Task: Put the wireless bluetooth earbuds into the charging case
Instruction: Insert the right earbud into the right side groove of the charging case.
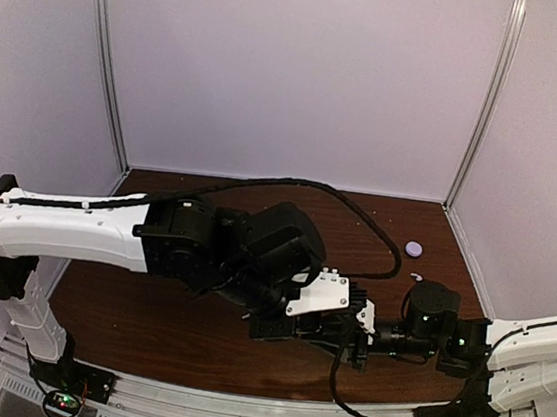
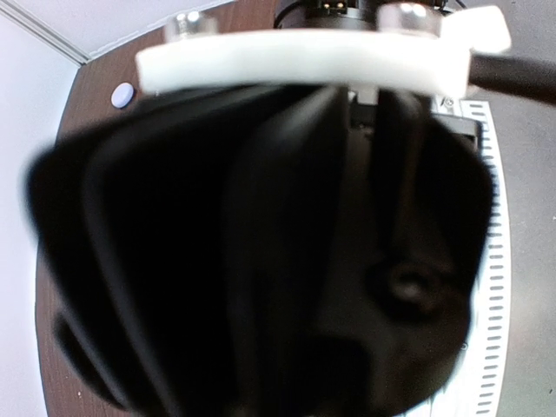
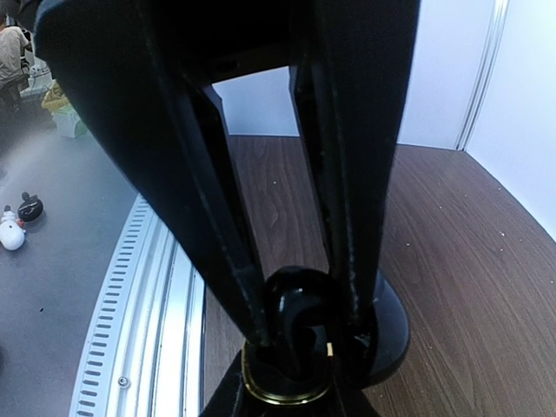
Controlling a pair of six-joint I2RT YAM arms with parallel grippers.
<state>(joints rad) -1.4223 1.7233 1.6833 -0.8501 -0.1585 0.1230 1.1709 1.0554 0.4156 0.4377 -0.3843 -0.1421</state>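
Top view: left arm (image 1: 65, 225) stretches rightward over the table (image 1: 144, 324), wrist low near the front edge. Right arm (image 1: 535, 343) reaches leftward to meet it. Left gripper (image 1: 306, 315) is lost in the overlap, so its spread cannot be told. Lilac disc (image 1: 414, 249) sits back-right, with a tiny white speck (image 1: 417, 277) near it, too small to identify.

Left wrist: lens blocked by a blurred black mass.

Right wrist: right gripper (image 3: 300, 334) is narrow, its fingertips pinching a glossy black, gold-rimmed charging case (image 3: 391, 334) well above the wood.
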